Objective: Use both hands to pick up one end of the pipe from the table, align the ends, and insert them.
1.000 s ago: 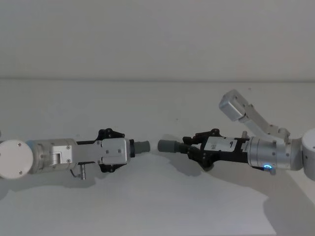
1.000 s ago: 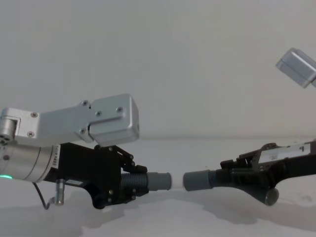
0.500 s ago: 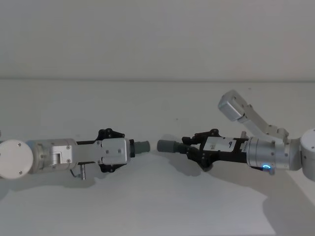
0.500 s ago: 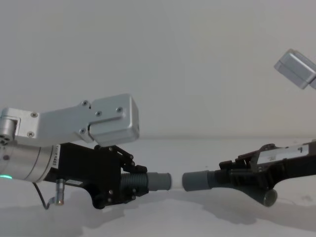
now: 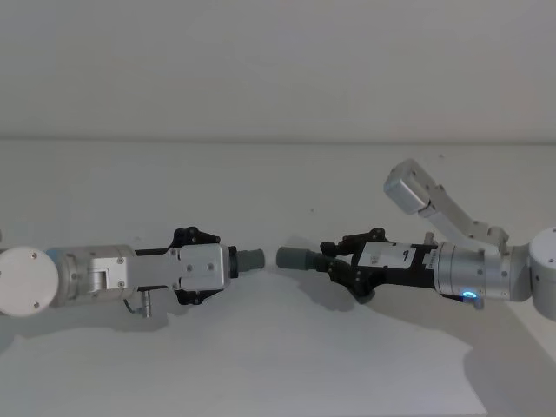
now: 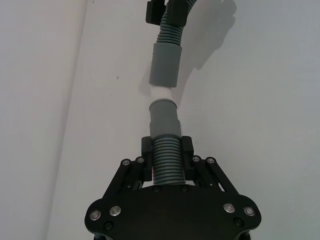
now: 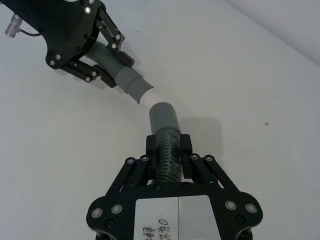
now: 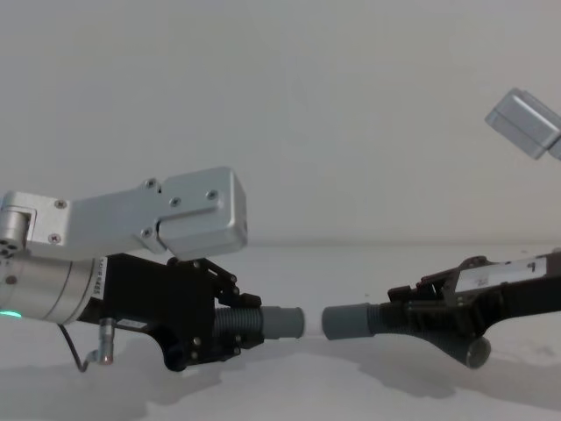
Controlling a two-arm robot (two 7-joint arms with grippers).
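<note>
Head view: left end effector (image 5: 228, 262) comes in from the left, low over the white surface (image 5: 278, 365), jaws shut on the ribbed part of the left pipe piece (image 5: 246, 260). Its cuff sticks out toward centre. Right end effector (image 5: 334, 261) reaches in from the right, also clamped on its own piece, the right pipe piece (image 5: 300, 258). The 2 cuffs face each other w/ a small gap between, not touching, roughly in line. Blue light glows on the right arm near the wrist.

Left wrist view: left end effector (image 6: 165, 152) grips the ribbed section w/ both jaws closed tight on it; left cuff (image 6: 164, 118) points away from the cam. Right cuff (image 6: 164, 65) sits just beyond, mouth to mouth w/ a thin gap, slightly tilted vs. the left one.

Right wrist view: right end effector (image 7: 167, 145) is closed on the ribs of its piece, right cuff (image 7: 163, 116) sticking out. Left piece's cuff (image 7: 131, 86) comes in at an angle, a pale tip at its mouth near the right cuff's rim; can't tell if they touch.

Chest view: both pieces are held clear above the surface. Left cuff (image 8: 282, 323) and right cuff (image 8: 345, 320) are at abt the same height, small gap between. The right piece's free end (image 8: 473, 353) curves down below the right end effector. Green light shows on the left arm at the view's edge.
</note>
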